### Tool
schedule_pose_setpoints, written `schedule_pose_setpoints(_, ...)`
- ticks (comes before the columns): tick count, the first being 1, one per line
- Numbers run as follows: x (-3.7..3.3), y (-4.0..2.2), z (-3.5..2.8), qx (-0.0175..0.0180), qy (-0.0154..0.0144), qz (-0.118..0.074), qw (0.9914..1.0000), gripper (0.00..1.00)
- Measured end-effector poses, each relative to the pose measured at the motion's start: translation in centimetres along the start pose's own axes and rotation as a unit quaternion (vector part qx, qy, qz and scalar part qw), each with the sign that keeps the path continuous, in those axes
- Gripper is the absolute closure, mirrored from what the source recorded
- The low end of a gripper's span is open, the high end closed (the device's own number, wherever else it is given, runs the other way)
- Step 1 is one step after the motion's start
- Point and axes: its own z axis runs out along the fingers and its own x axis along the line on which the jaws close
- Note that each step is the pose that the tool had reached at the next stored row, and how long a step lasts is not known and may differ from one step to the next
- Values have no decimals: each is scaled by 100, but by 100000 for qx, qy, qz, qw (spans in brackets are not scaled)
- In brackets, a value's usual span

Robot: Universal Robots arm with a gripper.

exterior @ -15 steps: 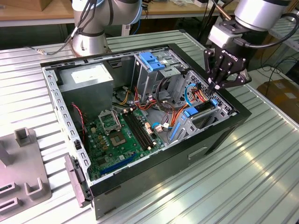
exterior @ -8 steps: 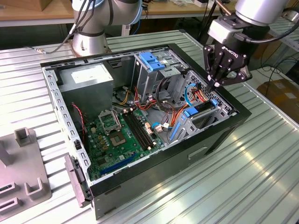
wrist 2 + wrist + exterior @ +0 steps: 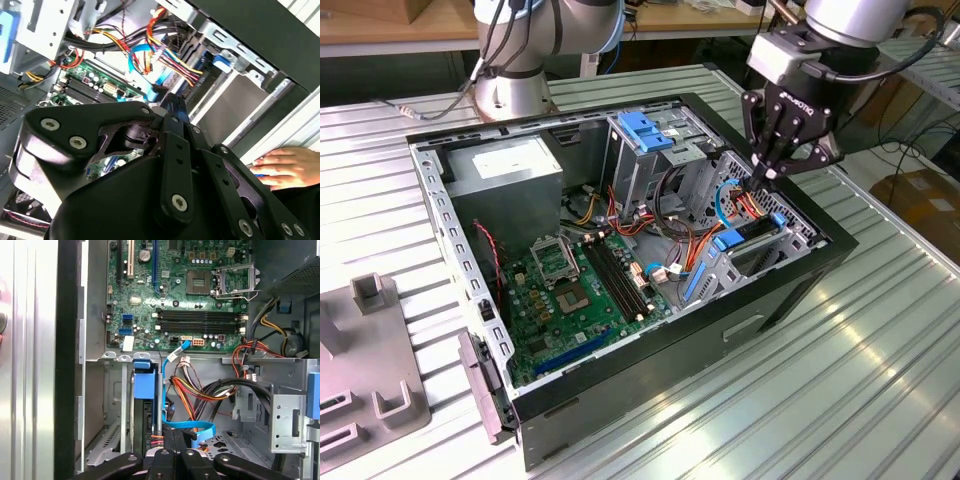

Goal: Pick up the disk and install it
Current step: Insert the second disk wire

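Note:
The disk (image 3: 756, 233) stands on edge in a drive bay at the front corner of the open computer case (image 3: 790, 290), on the exterior view's right. Its blue bracket (image 3: 144, 383) caps the dark slot in the first wrist view. My gripper (image 3: 760, 180) hangs just above the disk, fingers pressed together with nothing between them. In the first wrist view the gripper (image 3: 175, 436) points beside the bay, close to a looping blue cable (image 3: 192, 427). In the second wrist view the gripper (image 3: 172, 102) sits over the cable bundle. I cannot tell whether the fingers touch the disk.
A tall metal cage with a blue top (image 3: 645, 140) stands mid-case, and a grey power supply box (image 3: 510, 170) sits at the back. The motherboard (image 3: 575, 290) lies on the floor, with orange and red wires (image 3: 210, 390) nearby. A person's hand (image 3: 285, 167) rests outside the case.

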Motion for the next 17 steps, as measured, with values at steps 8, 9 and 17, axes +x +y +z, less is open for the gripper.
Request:
schedule_pose_setpoints(8,-131,19,-7,3,107,-95,100000,89)
schedule_pose_setpoints(9,-131,19,-7,1,109,-100,100000,89)
schedule_pose_setpoints(17,-132,20,-23,-145,43,-104,100000,89)
